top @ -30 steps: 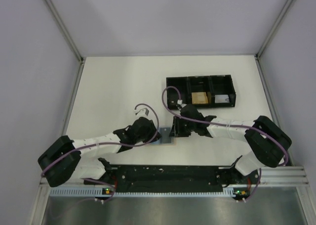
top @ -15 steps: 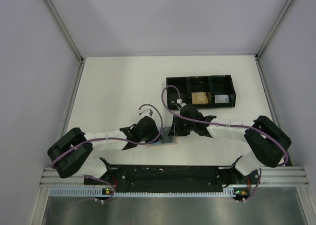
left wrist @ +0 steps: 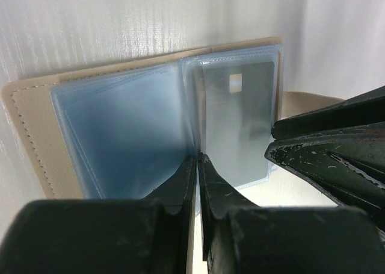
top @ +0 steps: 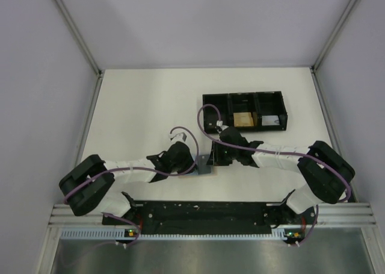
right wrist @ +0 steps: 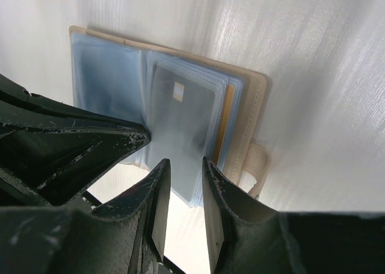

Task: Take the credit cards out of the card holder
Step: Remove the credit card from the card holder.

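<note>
The card holder [top: 204, 168] lies open on the table between my two grippers, tan outside with blue-grey clear sleeves [left wrist: 120, 129]. A grey credit card [left wrist: 237, 117] with a small pale chip sits in the upright middle sleeve. My left gripper [left wrist: 197, 161] is shut on the lower edge of a sleeve at the holder's fold. My right gripper [right wrist: 185, 162] stands open, its fingertips either side of the lower corner of the sleeve holding the grey credit card [right wrist: 180, 123]. An orange card edge [right wrist: 224, 123] shows behind that sleeve. The holder's tan strap [right wrist: 258, 165] sticks out sideways.
A black three-compartment tray [top: 243, 96] stands behind the right arm, with an orange-tan block [top: 243, 119] in its middle compartment and a pale flat item [top: 271, 121] in the right one. Both arms' fingers crowd close together over the holder.
My left arm has swung its elbow in and its jaws have come together on the sleeve. The right gripper has narrowed slightly and stayed in place.
</note>
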Action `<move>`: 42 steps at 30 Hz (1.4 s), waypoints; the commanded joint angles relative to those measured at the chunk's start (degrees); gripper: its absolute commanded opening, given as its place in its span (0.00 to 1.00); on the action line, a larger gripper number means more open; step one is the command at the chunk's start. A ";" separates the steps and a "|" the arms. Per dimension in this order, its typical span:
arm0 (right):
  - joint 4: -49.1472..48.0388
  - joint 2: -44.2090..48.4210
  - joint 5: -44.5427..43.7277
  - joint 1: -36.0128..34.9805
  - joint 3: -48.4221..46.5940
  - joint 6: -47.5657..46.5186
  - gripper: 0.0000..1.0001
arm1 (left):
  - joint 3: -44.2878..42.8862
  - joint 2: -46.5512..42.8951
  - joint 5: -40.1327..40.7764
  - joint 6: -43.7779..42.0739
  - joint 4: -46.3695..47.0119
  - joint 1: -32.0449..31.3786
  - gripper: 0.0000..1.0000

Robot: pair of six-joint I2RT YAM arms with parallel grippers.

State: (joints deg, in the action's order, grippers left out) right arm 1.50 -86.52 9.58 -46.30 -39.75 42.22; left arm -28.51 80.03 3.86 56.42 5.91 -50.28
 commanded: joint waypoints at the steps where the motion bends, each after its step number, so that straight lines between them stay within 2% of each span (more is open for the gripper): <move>1: 0.70 1.18 -1.68 0.43 -1.12 -0.64 0.28 | -0.32 1.18 0.27 -0.35 -0.46 -0.08 0.08; 10: 0.00 -0.05 -0.36 0.42 -1.03 -0.56 0.28 | -0.14 0.92 0.27 -0.26 -0.46 -0.08 0.07; 21: -5.71 1.27 5.70 0.43 -0.33 -0.03 0.15 | -0.05 0.48 0.10 -0.26 -0.46 -0.08 0.07; 27: -9.05 2.23 9.92 0.42 -0.51 0.06 0.15 | 0.56 -1.89 -0.08 0.53 0.15 -0.08 0.11; 37: -10.90 -0.40 13.88 0.25 -3.84 0.32 0.29 | 5.74 -14.89 4.84 4.39 -1.60 -0.08 0.28; 42: -11.95 -2.07 15.90 -0.71 -5.95 0.76 0.44 | 8.38 -22.27 7.91 5.71 -5.64 -0.08 0.30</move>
State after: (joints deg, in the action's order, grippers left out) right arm -6.66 -87.57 22.83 -46.04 -42.02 42.63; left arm -22.15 62.78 7.88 60.34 2.92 -50.28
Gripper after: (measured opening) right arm 0.379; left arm 0.297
